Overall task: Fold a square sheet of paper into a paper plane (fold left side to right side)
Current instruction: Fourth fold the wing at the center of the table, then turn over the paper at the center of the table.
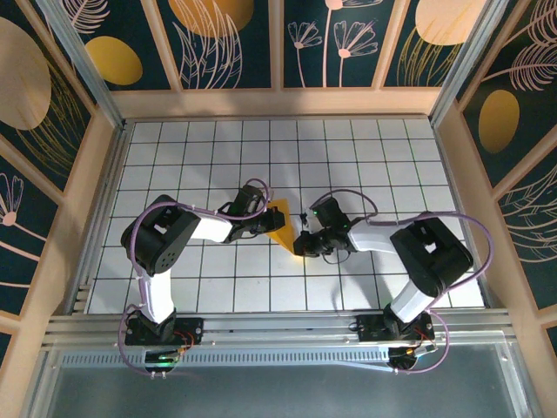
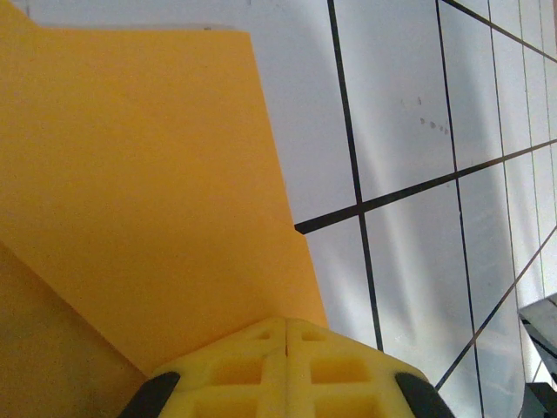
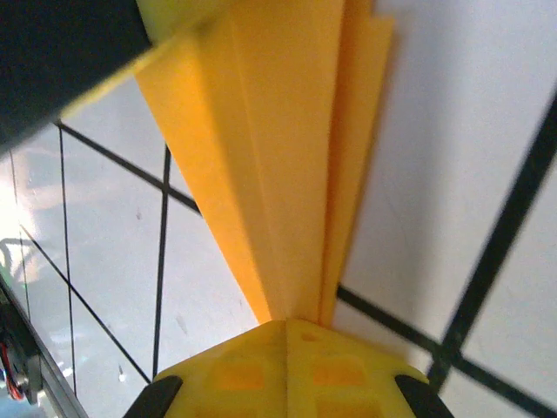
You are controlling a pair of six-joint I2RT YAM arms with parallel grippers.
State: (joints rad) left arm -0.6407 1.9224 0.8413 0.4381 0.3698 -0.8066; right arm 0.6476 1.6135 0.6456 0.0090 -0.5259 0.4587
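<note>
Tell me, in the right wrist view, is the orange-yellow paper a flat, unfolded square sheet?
No, the orange-yellow paper shows several creased layers fanning out from a narrow tip at the right arm's yellow fingers.

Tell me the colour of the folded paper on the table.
Plain orange-yellow; the folded paper plane shows best in the right wrist view.

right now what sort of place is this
Probably a robot test booth: a white grid-tiled table, patterned wall panels, and left arm and right arm bolted to a metal rail.

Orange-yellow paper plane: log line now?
orange-yellow folded paper plane: tapered, creased | left gripper: shut, over wide part | right gripper: shut on pointed tip
</note>
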